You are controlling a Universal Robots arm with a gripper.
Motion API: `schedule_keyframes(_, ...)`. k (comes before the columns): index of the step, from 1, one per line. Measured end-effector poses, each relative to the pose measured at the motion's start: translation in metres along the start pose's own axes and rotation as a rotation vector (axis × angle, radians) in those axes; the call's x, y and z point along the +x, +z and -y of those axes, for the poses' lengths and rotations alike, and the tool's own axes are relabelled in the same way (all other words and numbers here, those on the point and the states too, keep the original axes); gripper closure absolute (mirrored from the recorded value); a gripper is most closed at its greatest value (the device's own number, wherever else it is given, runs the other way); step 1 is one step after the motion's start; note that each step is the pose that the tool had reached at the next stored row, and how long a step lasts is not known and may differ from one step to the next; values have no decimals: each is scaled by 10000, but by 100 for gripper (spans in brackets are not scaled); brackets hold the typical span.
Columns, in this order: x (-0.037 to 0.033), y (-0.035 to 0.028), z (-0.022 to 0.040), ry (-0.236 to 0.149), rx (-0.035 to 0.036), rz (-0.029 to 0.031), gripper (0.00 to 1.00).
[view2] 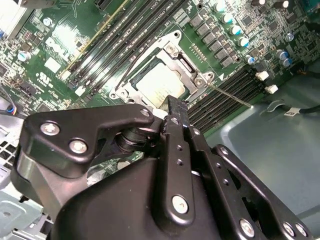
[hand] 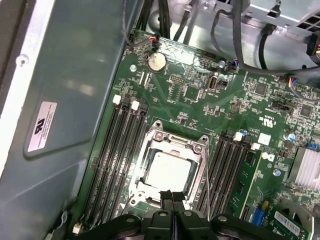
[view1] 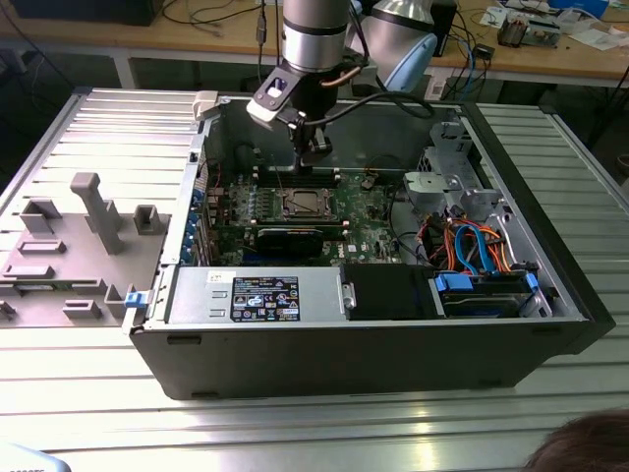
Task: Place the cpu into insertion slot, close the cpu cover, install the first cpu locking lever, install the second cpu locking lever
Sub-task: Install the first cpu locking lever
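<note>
Small silvery-grey square cpu [hand: 167, 172] seated in silver-rimmed insertion slot [hand: 150, 142]. Black gripper [hand: 172, 196] fingers pressed together, holding nothing, at socket edge. Likely light, stiff, fragile; best handled by edges.

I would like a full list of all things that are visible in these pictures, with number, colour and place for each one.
computer case: one, black, open, lying on the ribbed metal table.
green circuit board: one, inside the case.
insertion slot: one, silver rim, middle of the board.
cpu: one, silvery-grey, lying in the slot.
cpu cover: one, silver frame, down around the cpu.
memory slots: several, black, on both sides of the slot.
power supply: one, grey, front of the case.
grey plastic tray: one, at the exterior view's left.
claw: one, black, fingers together, just above the slot's edge.
</note>
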State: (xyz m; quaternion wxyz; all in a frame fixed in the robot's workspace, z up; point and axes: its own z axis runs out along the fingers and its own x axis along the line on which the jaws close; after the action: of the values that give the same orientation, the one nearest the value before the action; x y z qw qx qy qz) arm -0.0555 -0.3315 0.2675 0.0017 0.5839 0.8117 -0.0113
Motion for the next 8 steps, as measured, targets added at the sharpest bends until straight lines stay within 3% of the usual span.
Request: schedule_keyframes(8,0,0,0,-736,-12,11,89)
